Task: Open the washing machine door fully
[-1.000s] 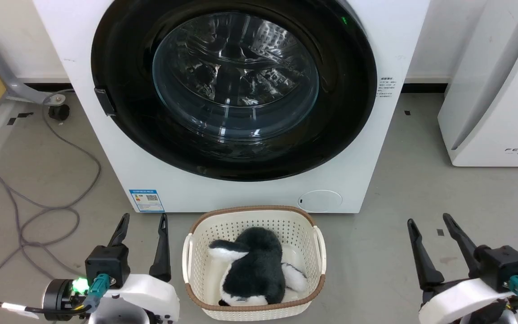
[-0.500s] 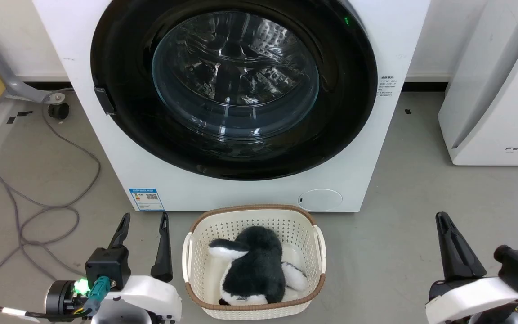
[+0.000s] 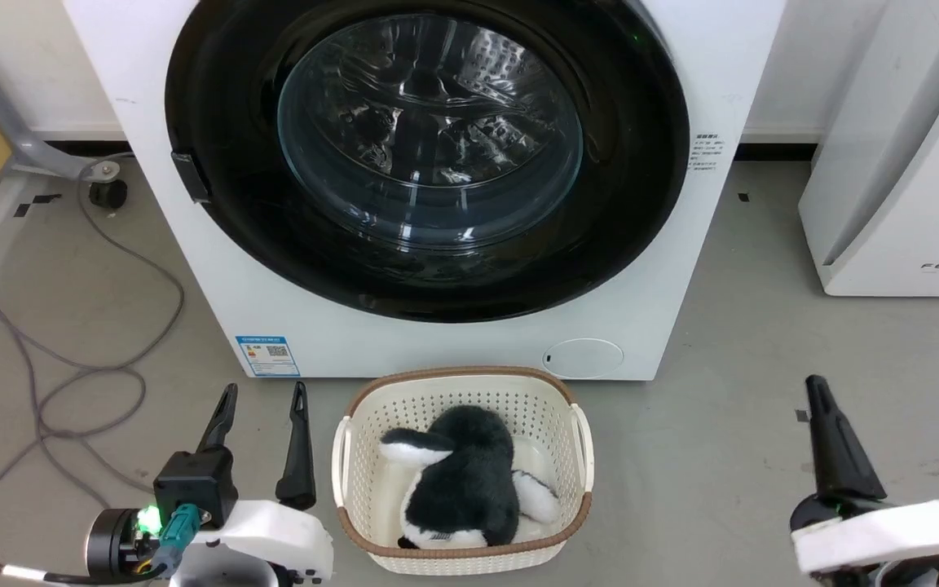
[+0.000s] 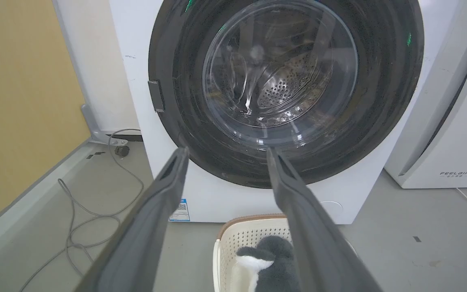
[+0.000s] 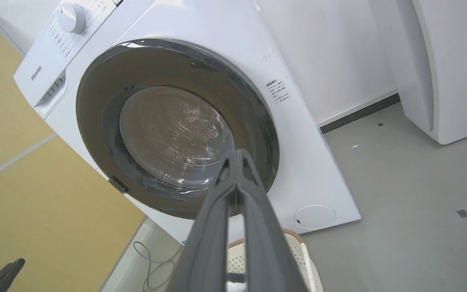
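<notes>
At floor level before washing machine (image 3: 453,350), we find washing machine door (image 3: 429,155) shut flush, with small black tab (image 3: 190,175) on its left rim. Left end effector (image 3: 264,390) released, fingers apart, low beside laundry basket (image 3: 461,372). Right end effector (image 5: 236,153) clenched on nothing.

We advise: hook tab edge, pull along door's arc, keep clear of basket.

Against one second ago: right fingers were spread, now pressed together; wrist sits further right.

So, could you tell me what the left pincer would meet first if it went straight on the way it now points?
Probably the large round, glossy black-rimmed washing machine door: the open left pincer aims at its lower part, though depth is unclear.
</notes>
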You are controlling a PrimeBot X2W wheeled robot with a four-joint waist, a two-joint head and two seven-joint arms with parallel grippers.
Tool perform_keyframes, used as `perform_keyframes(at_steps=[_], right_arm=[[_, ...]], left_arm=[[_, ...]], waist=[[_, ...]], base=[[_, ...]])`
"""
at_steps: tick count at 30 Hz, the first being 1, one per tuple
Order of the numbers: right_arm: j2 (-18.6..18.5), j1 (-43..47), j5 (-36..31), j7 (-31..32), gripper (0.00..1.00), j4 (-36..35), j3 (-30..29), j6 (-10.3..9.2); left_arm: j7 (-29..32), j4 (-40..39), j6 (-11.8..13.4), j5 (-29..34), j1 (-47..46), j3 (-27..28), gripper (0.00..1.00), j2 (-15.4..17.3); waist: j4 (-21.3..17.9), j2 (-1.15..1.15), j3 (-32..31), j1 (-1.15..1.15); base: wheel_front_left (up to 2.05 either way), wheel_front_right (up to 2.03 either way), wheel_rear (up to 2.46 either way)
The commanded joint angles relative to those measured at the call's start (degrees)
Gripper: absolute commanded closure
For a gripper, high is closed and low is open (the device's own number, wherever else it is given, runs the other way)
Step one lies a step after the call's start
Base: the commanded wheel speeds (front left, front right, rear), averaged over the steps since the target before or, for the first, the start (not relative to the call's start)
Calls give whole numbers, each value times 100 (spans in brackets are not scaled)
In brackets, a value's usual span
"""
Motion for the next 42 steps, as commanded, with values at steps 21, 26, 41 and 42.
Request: perform_keyframes(at_steps=[21, 26, 41, 42], right_arm=[[-107, -1008, 2690, 841, 100, 829, -926, 3], [-254, -1424, 3075, 1059, 100, 1176, -1045, 3], [-773, -2930, 4047, 1390, 100, 2159, -1324, 3], [-812, -3044, 4094, 1410, 100, 2216, -1322, 3]], left_arm=[[-313, 13, 155, -213, -300, -63, 0, 6], [-373, -2, 168, -237, -397, -73, 0, 6], [-553, -73, 261, -361, -682, -155, 0, 7], [-565, -80, 264, -365, -705, -158, 0, 7]], waist=[[101, 0, 286, 0], [155, 0, 423, 0], [329, 0, 905, 0], [340, 0, 947, 0]], base=[[0, 0, 0], [0, 0, 0], [0, 0, 0], [0, 0, 0]])
